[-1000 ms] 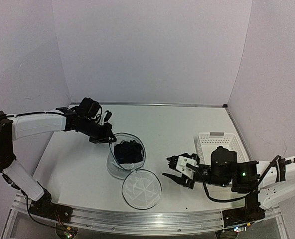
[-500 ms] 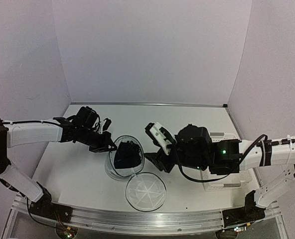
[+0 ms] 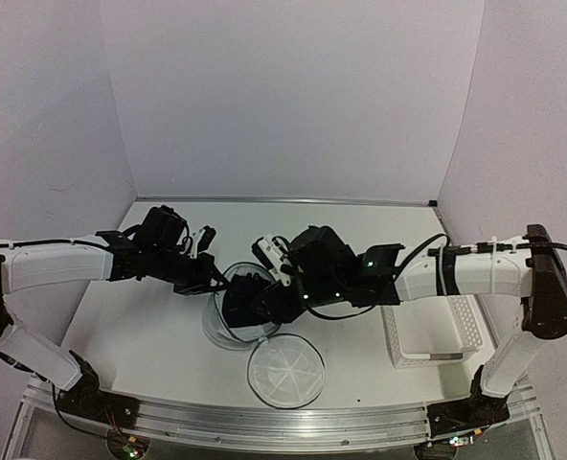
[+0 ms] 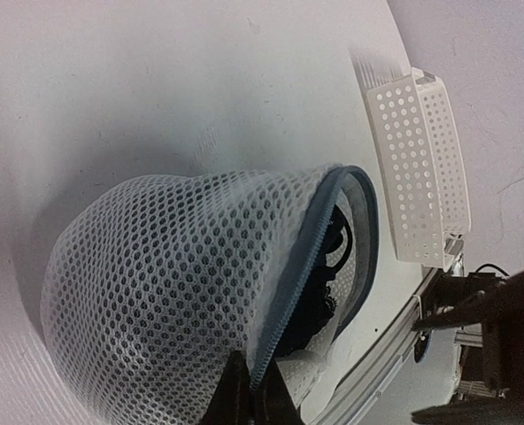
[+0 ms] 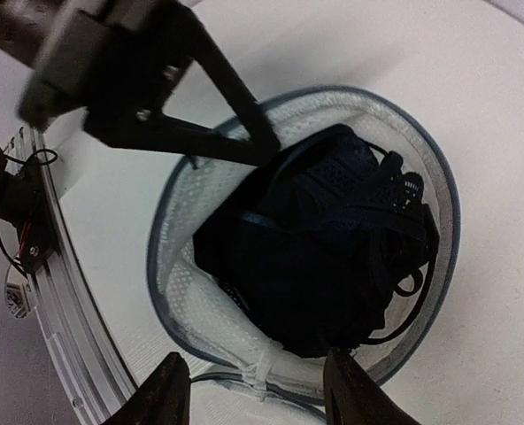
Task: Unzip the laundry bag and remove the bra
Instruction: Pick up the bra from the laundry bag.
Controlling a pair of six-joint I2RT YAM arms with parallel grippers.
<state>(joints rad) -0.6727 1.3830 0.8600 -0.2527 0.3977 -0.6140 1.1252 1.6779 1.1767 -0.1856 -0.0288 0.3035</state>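
Tabletop (image 3: 360, 235): white, carries all items.
Basket (image 3: 422, 361): white, perforated, right side, partly under right arm.
Laundry bag (image 3: 216, 326): white mesh, left of centre on tabletop; mouth open, facing right arm.
Lid panel (image 3: 285, 372): round, flat on tabletop, just beside bag on near side.
Bra (image 3: 240, 302): dark, bunched inside bag, thin strap near rim.
Left hand (image 3: 210, 280): clamped tight, pinching bag's zipper rim.
Right hand (image 5: 258, 390): fingers about half spread, gripping nothing, at bag mouth just over bra.
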